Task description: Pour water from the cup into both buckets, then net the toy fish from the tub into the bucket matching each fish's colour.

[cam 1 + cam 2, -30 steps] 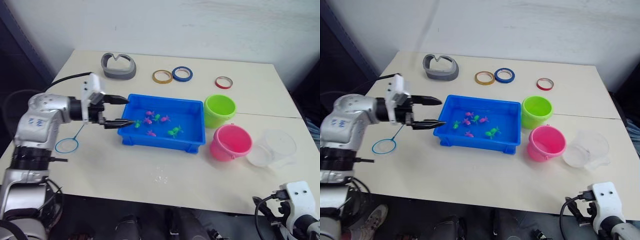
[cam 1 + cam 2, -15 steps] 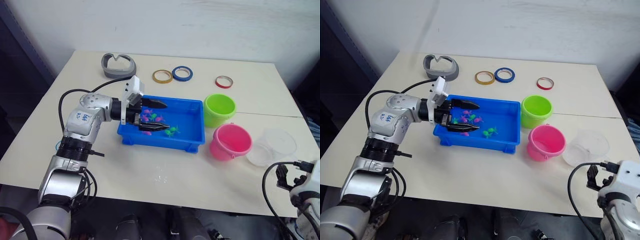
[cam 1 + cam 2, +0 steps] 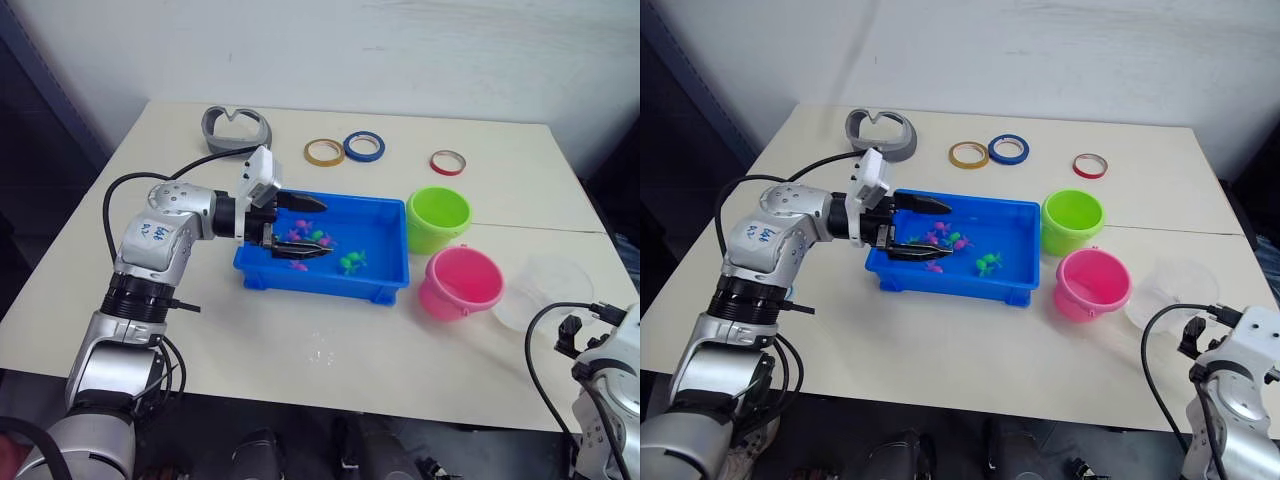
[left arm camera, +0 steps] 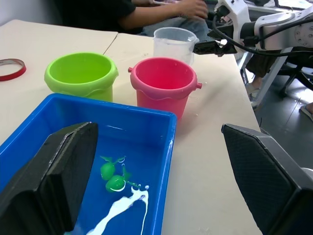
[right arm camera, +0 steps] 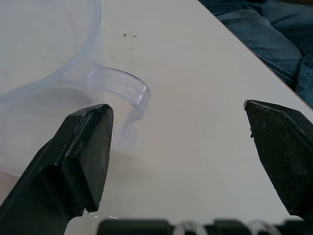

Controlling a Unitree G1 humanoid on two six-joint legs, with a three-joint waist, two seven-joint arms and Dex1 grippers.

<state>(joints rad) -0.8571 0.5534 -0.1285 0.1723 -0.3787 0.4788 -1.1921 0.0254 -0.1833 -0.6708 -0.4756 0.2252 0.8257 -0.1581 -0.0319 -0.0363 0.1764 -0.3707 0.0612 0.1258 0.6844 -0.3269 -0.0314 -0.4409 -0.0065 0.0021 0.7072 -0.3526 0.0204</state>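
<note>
Pale bench, and the left hand (image 3: pixel 300 228), its fingers spread wide and holding nothing, has drawn back slightly over the near-left of the blue tub (image 3: pixel 385 290) where the toy fish (image 3: pixel 350 264) float, so no netting seems underway; the right hand (image 5: pixel 181 161) gapes by the cup (image 3: pixel 545 295).

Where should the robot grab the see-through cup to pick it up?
Probably by the handle of the clear cup. It sticks out from the cup's side toward the right gripper, whose fingers are spread wide on either side of it. The cup stands upright, so a level approach from that side seems best.
</note>
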